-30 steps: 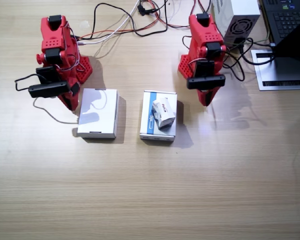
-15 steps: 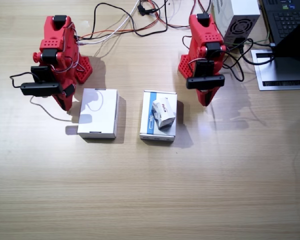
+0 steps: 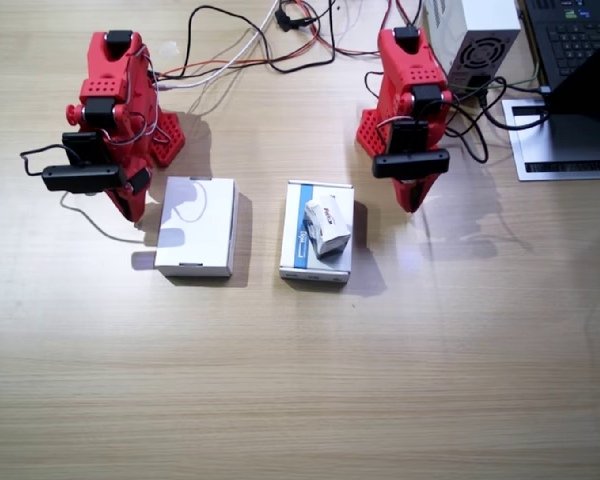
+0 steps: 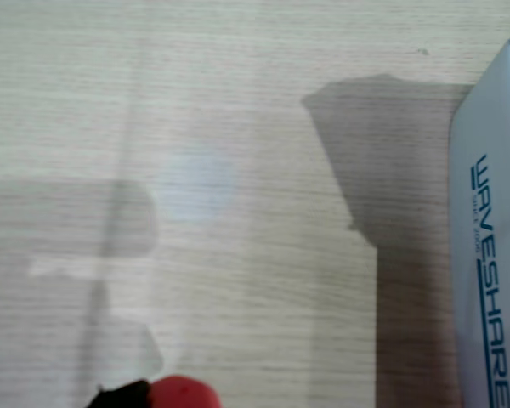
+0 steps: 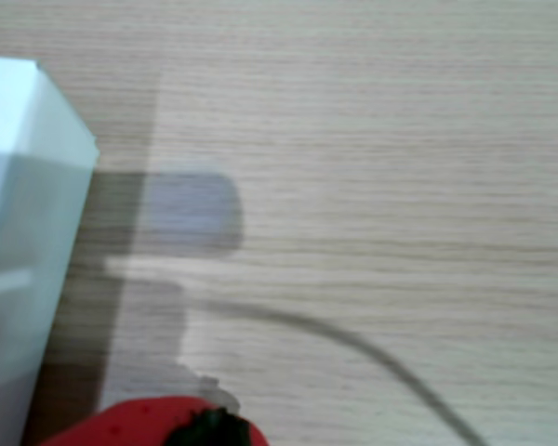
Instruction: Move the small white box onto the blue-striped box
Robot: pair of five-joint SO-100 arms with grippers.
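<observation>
The small white box [image 3: 328, 226], a tiny carton with red print, lies tilted atop the blue-striped box [image 3: 302, 250], a flat white box with grey sides. Whether the left gripper [image 3: 411, 195] and right gripper [image 3: 128, 200] are spread cannot be told.

Two red arms stand in the upper half of the frame: the right arm [image 3: 115, 120] at upper left, the left arm [image 3: 412, 105] right of centre. Two flat boxes lie mid-frame: one plain white box [image 3: 195, 226] and one blue-striped box [image 3: 302, 250]. One small white box [image 3: 327, 226] sits on the striped one. One grey power unit [image 3: 475, 40] and one laptop [image 3: 578, 45] occupy the upper right corner.
</observation>
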